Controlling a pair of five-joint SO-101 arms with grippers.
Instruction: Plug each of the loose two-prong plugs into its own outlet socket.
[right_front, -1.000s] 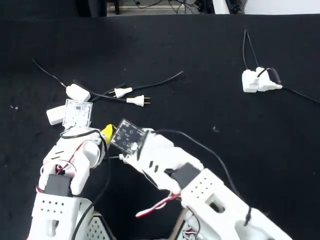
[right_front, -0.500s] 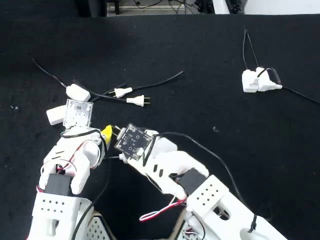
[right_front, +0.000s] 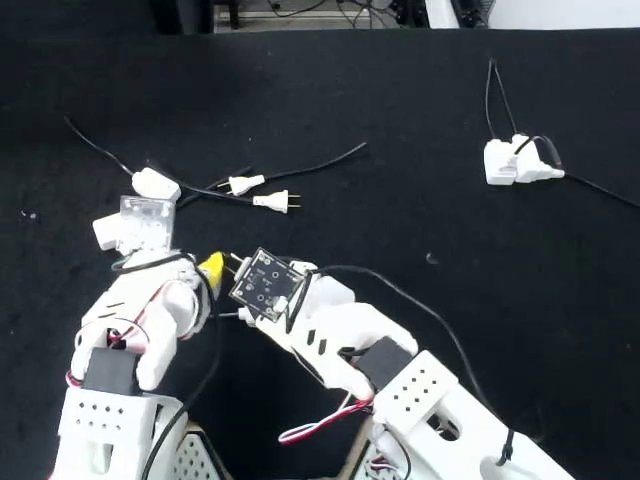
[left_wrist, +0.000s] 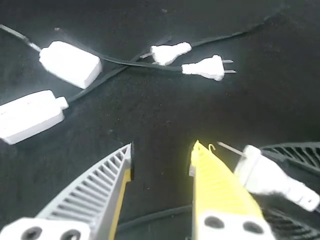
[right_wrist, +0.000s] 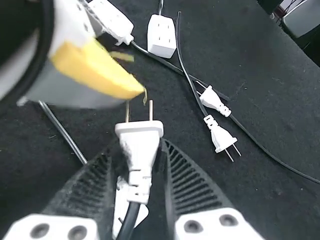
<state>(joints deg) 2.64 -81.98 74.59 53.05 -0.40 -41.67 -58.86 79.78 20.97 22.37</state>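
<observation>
Plug (right_wrist: 139, 137) clamped tight between the fingers of right gripper (right_wrist: 139, 146), prongs pointing at left gripper (left_wrist: 162, 147), close to its yellow finger (left_wrist: 215, 185). Left gripper jaws spread wide, nothing held. Just beyond left gripper on black table (right_front: 400, 100): short loose plug (left_wrist: 170, 52) and long loose plug (left_wrist: 205, 68), side by side, not plugged in. Block socket (left_wrist: 70, 62) and flat socket (left_wrist: 27, 115) lie off to left gripper's outer side. Well apart from left gripper, far socket (right_front: 503, 160) has seated plug (right_front: 537, 170) in it.

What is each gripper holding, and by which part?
Right gripper: white plug, held by its body, prongs free. Left gripper: open, empty.
</observation>
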